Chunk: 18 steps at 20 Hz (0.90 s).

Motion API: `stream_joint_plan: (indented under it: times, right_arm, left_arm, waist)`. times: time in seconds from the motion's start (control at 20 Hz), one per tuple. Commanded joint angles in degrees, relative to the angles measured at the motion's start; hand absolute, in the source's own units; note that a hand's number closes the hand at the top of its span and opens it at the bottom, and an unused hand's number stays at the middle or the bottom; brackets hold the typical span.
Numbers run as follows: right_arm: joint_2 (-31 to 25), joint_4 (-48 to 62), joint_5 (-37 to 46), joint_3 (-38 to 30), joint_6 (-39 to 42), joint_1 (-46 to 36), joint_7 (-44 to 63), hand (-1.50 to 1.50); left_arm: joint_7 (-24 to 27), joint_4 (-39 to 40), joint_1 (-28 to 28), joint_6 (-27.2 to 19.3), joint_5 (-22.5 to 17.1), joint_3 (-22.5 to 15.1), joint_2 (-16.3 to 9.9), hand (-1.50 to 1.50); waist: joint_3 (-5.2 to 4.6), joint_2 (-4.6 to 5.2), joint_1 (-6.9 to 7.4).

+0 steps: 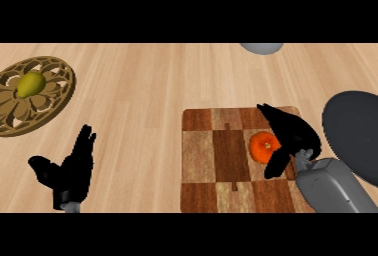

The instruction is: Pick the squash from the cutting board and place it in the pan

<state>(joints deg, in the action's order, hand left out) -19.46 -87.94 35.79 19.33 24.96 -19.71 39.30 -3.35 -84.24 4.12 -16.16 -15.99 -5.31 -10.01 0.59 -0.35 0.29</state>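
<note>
— Pale wood surface [162,75] all the way across, grain running near to far. What's sitting on it?

— One checkered cutting board [214,165] at the near right, and one orange squash [261,147] on it, toward the board's right side.

— And the hands?

— Two. The right hand [291,132] is over the board, coming in from the near right. Its palm and fingers lie along the squash's right and far side, and the thumb hangs down just near of it. It's partly curled about the squash; I can't tell whether it actually touches. The squash is still down on the board.

— The other one?

— The left hand [74,167] rests at the near left, open, fingers straight and pointing away, holding nothing.

— Where's the pan?

— One dark grey pan [354,135] at the right edge, just beside the board, partly cut off. Also one carved round plate [55,97] at the far left with one yellow-green fruit [29,84] on it, and one grey object [262,47] at the far edge.
</note>
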Motion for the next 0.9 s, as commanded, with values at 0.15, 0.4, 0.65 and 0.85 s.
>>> stream_joint_plan:
  times: [0.15,0.4,0.65,0.85]
  right_arm:
    - [3.42,10.72,4.21,0.56,-5.47,-1.90,-10.09,1.50]
    - [1.01,10.26,8.49,2.06,-10.92,1.63,-19.11,1.50]
    - [4.63,10.90,10.64,1.39,-8.52,-0.76,-15.88,1.50]
    - [1.01,-2.96,13.56,6.19,-11.50,13.95,-16.11,1.50]
  left_arm:
    - [-4.71,-2.08,0.04,-1.55,1.07,-2.03,2.46,0.00]
    - [-1.67,2.49,-0.52,-0.86,1.68,-1.92,4.48,0.00]
    - [-4.34,-2.49,1.91,0.79,1.18,-0.38,2.33,0.00]
    - [-0.13,2.47,2.13,3.04,0.11,1.17,2.91,0.00]
  waist:
    - [-0.56,0.48,0.36]
    - [-0.58,0.45,-0.15]
    - [-0.58,0.33,0.08]
    - [-0.62,0.12,-1.04]
